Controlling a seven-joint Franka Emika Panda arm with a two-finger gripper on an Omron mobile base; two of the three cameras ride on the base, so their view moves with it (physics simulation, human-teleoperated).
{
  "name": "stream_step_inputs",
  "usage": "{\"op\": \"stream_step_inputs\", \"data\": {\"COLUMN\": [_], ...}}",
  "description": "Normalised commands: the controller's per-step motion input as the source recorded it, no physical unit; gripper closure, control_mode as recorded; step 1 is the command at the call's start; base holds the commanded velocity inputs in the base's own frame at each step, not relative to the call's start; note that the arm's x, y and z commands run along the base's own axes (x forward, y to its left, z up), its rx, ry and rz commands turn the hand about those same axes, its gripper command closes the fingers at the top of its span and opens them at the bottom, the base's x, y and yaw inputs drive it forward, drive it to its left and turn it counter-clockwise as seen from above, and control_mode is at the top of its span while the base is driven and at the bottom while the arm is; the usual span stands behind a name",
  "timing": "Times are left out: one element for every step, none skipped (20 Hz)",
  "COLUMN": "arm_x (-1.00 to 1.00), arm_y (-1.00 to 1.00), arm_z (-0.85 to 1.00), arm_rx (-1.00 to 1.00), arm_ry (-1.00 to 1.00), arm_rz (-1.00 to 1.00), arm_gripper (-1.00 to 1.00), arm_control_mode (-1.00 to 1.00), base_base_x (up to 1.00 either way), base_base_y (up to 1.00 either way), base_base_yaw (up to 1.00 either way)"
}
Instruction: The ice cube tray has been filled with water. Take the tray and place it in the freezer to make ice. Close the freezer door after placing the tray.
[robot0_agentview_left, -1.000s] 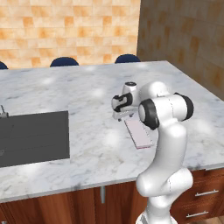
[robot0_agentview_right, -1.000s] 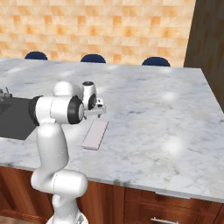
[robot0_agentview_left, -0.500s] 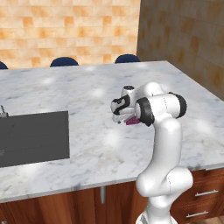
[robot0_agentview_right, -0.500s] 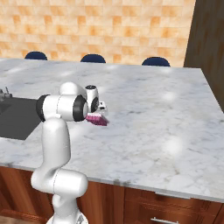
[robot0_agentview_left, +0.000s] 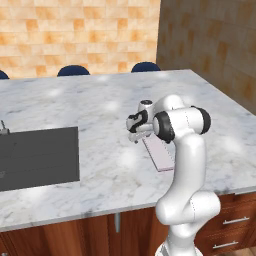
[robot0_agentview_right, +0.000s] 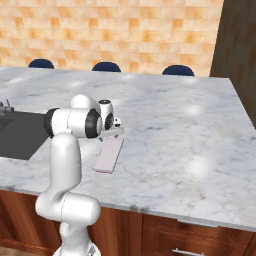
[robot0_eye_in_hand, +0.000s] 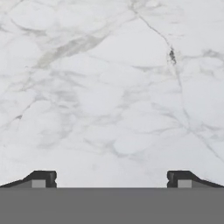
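In the left base view the white arm rises from the lower right, bends at a dark elbow joint and reaches leftward, its wrist and hand held low over the marble table (robot0_agentview_left: 100, 105); the fingers (robot0_agentview_left: 136, 139) point down near the far end of the ice cube tray (robot0_agentview_left: 159, 155), which lies flat on the table just beside the arm's upright link, partly hidden by it. A dark grey sink (robot0_agentview_left: 37, 157) is sunk into the table well to the left, and three blue chair backs (robot0_agentview_left: 73, 70) show past the far edge. From the right base view the arm stands at lower left with the hand turned toward the camera; here the tray (robot0_agentview_right: 108, 155) is seen whole, pale pink-white, lying lengthwise with its far end under the fingers (robot0_agentview_right: 114, 133), and wooden drawers (robot0_agentview_right: 200, 240) show below the table's front. In the hand view the two dark fingertips (robot0_eye_in_hand: 41, 178) stand wide apart over bare veined marble, with nothing between them.
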Motion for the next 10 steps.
{"op": "stream_step_inputs", "data": {"arm_x": [0.0,0.0,-0.13,-0.42,-0.66,-0.86,-0.95,-0.99,-0.96,-0.89], "arm_y": [0.0,0.0,0.0,-0.01,-0.16,-0.27,-0.32,-0.4,-0.51,-0.61], "arm_z": [-0.24,-0.25,-0.25,-0.23,-0.2,-0.2,-0.16,-0.16,-0.14,-0.12], "arm_rx": [0.0,0.0,0.0,0.0,0.0,0.0,0.0,0.0,0.0,0.0], "arm_ry": [0.0,0.02,0.01,0.01,0.0,0.0,0.0,0.0,0.0,0.0], "arm_rz": [0.03,0.01,0.01,0.0,0.0,0.0,0.01,0.01,0.01,0.03], "arm_gripper": [-1.0,-1.0,-1.0,-1.0,-1.0,-1.0,-1.0,-1.0,-1.0,-1.0], "arm_control_mode": [-1.0,-1.0,-1.0,-1.0,-1.0,-1.0,-1.0,-1.0,-1.0,-1.0], "base_base_x": [0.0,0.0,0.0,0.0,0.0,0.0,0.0,0.0,0.0,0.0], "base_base_y": [0.0,0.0,0.0,0.0,0.0,0.0,0.0,0.0,0.0,0.0], "base_base_yaw": [0.0,0.0,0.0,0.0,0.0,0.0,0.0,0.0,0.0,0.0]}}
